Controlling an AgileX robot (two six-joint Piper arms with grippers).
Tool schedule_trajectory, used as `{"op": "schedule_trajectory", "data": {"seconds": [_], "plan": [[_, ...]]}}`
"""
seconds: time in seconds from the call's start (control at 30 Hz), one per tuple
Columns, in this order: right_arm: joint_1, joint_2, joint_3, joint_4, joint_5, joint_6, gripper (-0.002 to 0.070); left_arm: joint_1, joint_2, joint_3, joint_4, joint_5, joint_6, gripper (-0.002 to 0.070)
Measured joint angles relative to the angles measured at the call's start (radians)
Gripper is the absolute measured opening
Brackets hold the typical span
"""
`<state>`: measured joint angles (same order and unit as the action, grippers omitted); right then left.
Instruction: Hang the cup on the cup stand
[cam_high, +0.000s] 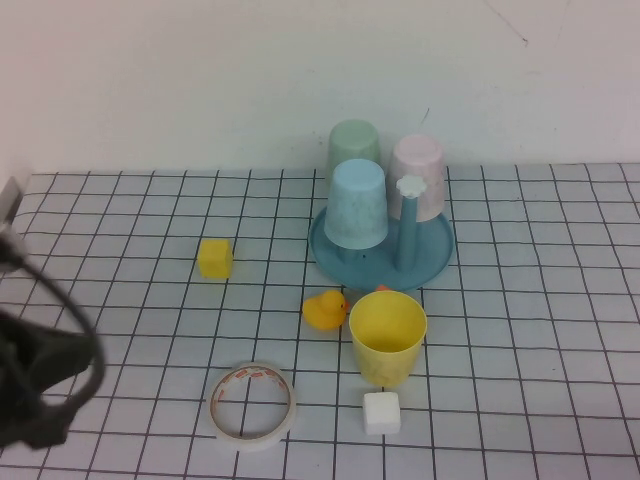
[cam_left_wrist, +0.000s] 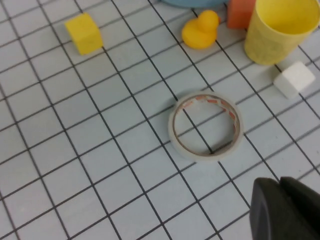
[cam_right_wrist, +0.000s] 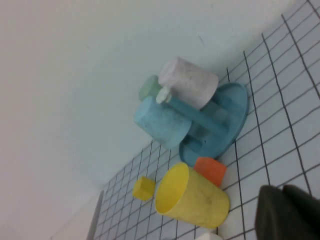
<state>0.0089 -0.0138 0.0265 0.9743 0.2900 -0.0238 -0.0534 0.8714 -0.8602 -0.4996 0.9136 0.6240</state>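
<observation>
Gridded table (cam_high: 150, 330); left gripper (cam_left_wrist: 285, 210) high over tape (cam_left_wrist: 206, 126), right gripper (cam_right_wrist: 290, 212) near cup (cam_high: 388, 335), fingers shut on both.

Yellow cup (cam_high: 388, 335), teal cup stand (cam_high: 440, 262) with a white flower knob (cam_high: 410, 186), black-lined white grid table (cam_high: 140, 300).

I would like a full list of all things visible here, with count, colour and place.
cup: 1, yellow, upright, near side of the stand
cup stand: 1, teal, table centre
hung cups: 3, blue, pink, green, inverted on the stand
duck: 1, yellow, left of the cup
orange block: 1, between cup and stand
yellow cube: 1, left of the stand
white cube: 1, nearest edge
tape roll: 1, whitish, left of the white cube
left gripper: dark, above the tape side
right gripper: dark, off to the right
</observation>
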Motion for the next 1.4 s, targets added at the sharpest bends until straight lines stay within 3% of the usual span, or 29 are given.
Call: {"op": "schedule_trajectory", "data": {"seconds": [0.23, 0.27, 0.33, 0.5, 0.67, 0.87, 0.97, 1.17, 1.23, 1.4], "plan": [[0.0, 0.0, 0.0, -0.008, 0.09, -0.093, -0.0001, -0.215, 0.205, -0.162, 0.117, 0.039, -0.124, -0.0001], [0.0, 0.0, 0.0, -0.008, 0.112, -0.126, -0.0001, -0.299, 0.255, -0.204, 0.167, 0.033, -0.181, -0.0001], [0.0, 0.0, 0.0, -0.008, 0.12, -0.148, -0.0001, -0.381, 0.312, -0.254, 0.256, 0.033, -0.261, -0.0001], [0.0, 0.0, 0.0, -0.008, 0.129, -0.162, -0.0001, -0.533, 0.479, -0.393, 0.488, 0.126, -0.436, -0.0001], [0.0, 0.0, 0.0, -0.008, 0.131, -0.171, -0.0001, -0.611, 0.663, -0.564, 0.559, 0.213, -0.485, -0.0001], [0.0, 0.0, 0.0, -0.008, 0.143, -0.171, -0.0001, -0.625, 0.844, -0.756, 0.515, 0.26, -0.515, 0.0011], [0.0, 0.0, 0.0, -0.008, 0.143, -0.175, -0.0001, -0.626, 0.929, -0.849, 0.494, 0.298, -0.515, 0.0083], [0.0, 0.0, 0.0, 0.007, 0.15, -0.232, -0.0001, -0.626, 1.06, -0.951, 0.489, 0.304, -0.526, 0.0411], [0.0, 0.0, 0.0, 0.019, 0.151, -0.253, -0.0001, -0.626, 1.097, -0.963, 0.489, 0.283, -0.547, 0.0489], [0.0, 0.0, 0.0, 0.031, 0.153, -0.283, -0.0001, -0.626, 1.163, -0.969, 0.487, 0.201, -0.602, 0.054]]}}
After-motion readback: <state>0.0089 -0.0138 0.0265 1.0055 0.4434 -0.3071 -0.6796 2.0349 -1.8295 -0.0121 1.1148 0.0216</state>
